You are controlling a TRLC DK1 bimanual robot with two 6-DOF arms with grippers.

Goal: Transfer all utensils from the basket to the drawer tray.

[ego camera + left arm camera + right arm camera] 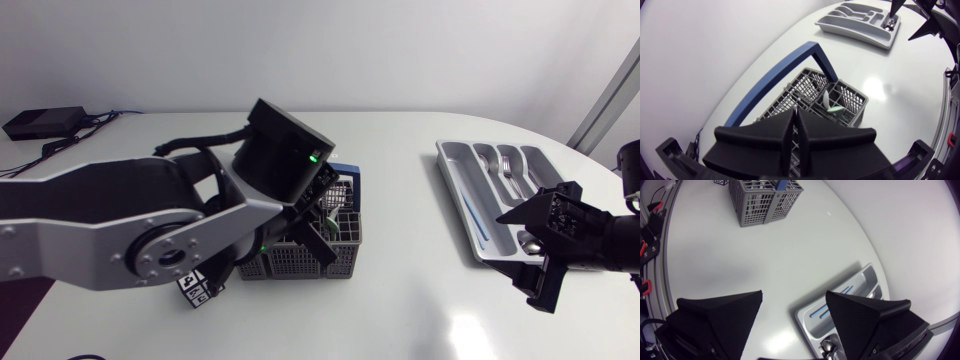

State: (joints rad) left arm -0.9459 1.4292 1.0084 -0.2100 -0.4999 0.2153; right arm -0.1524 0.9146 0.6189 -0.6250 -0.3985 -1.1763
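From above, the left arm comes in from the left and hangs over the basket [300, 258], a grey plastic grid box with a blue handle [345, 168] arching over it. The left gripper [322, 240] is held at a slant above the basket's compartments. A small tagged cube [196, 290] sits just beside the basket. Well apart, at the right, lies the tray [455, 195] – silver-grey, split into long slots, with metal cutlery [510, 168] in the far slots and blue sticks [481, 225] in the long side slot. The right gripper [510, 247] sits at the tray's near end, its fingers spread wide.

The left wrist view shows the left gripper [795, 131] with its two fingers pressed together, only a hairline between them; whether anything is pinched there cannot be made out. Just ahead of it is the basket [850, 97] under its blue handle [790, 70], a pale green utensil [834, 108] lying tilted in one compartment. Beyond lie the tray [840, 22] and the right gripper [910, 15].

In the right wrist view the right gripper [794, 297] is wide open and empty – under it the tray [855, 282], with blue sticks [827, 311] in one slot and spoons [827, 346] in another. The basket [760, 205] stands far across the table
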